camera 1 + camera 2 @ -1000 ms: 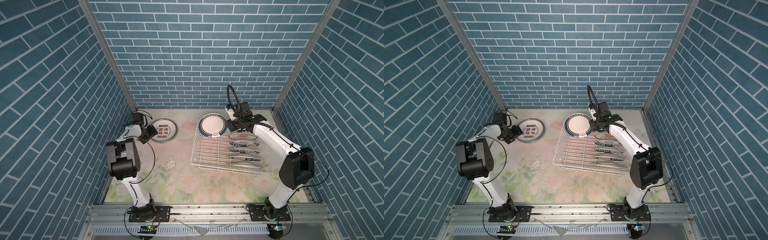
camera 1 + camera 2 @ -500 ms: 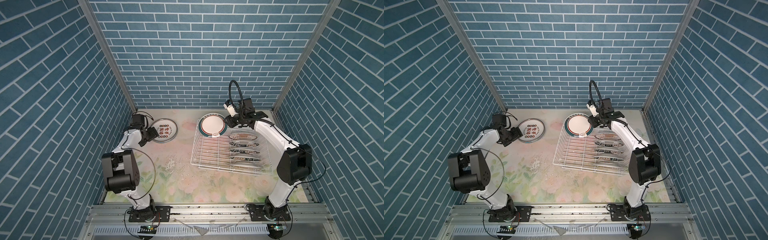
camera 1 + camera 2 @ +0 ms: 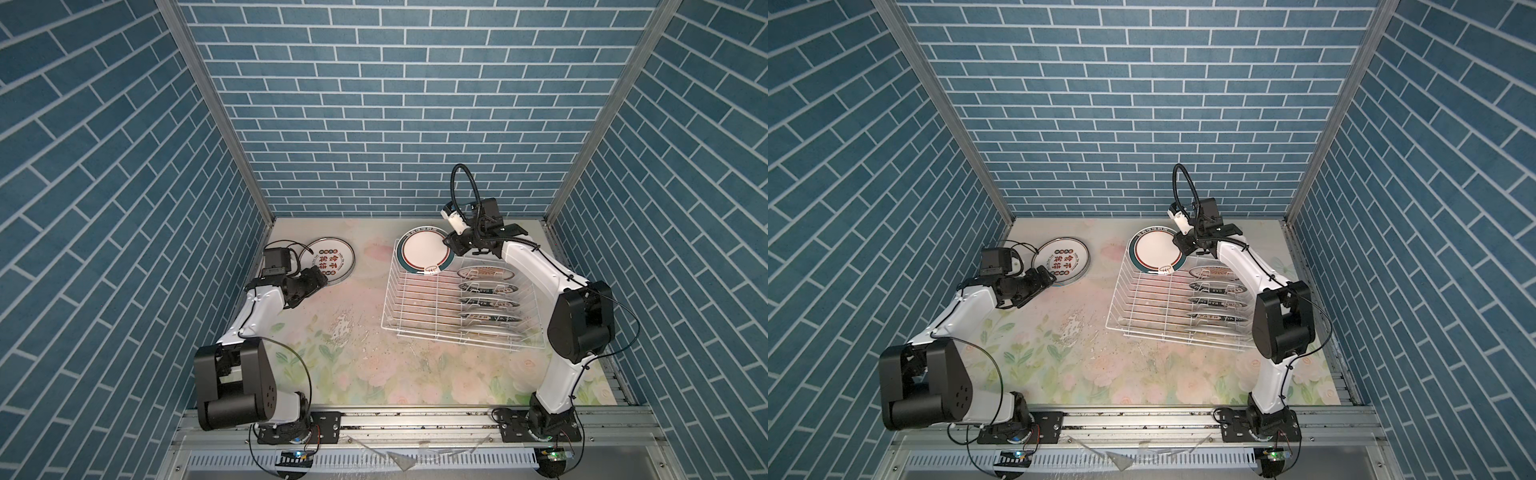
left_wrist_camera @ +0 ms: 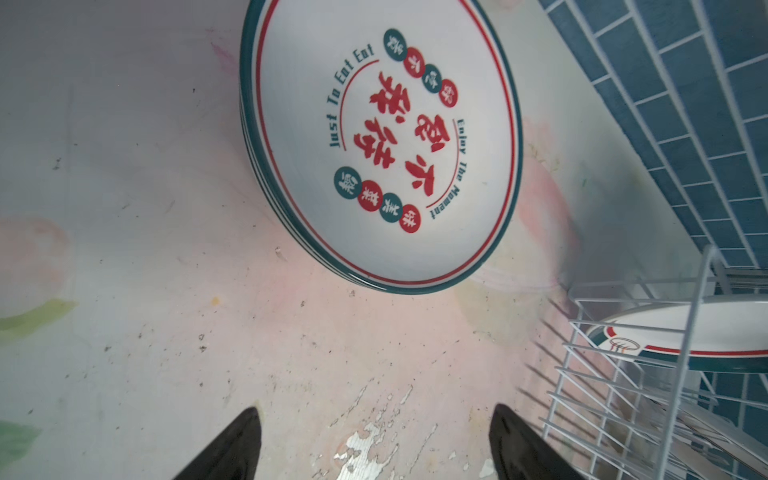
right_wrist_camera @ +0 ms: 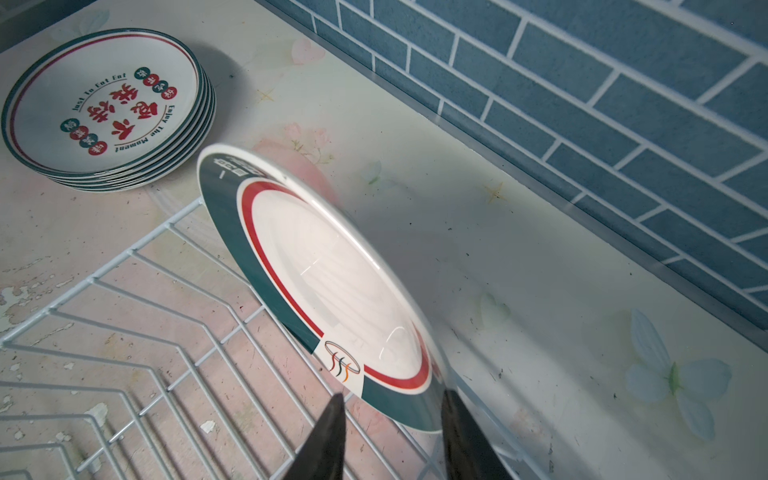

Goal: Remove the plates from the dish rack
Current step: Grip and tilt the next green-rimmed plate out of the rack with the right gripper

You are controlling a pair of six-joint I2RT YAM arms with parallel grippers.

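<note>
The left gripper (image 4: 375, 411) has let go and drawn back, jaws apart and empty, from the stack of red-character plates (image 4: 386, 137) near the table's (image 3: 374, 365) far left corner, while the right gripper (image 5: 392, 395) is part open at the edge of the green-rimmed plate (image 5: 328, 282), tilted at the dish rack's (image 3: 419, 307) far left corner, so it is probably unloaded next.

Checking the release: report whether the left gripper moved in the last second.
Yes. The left gripper drew back, farther from the back wall; the plate stack stayed put.
</note>
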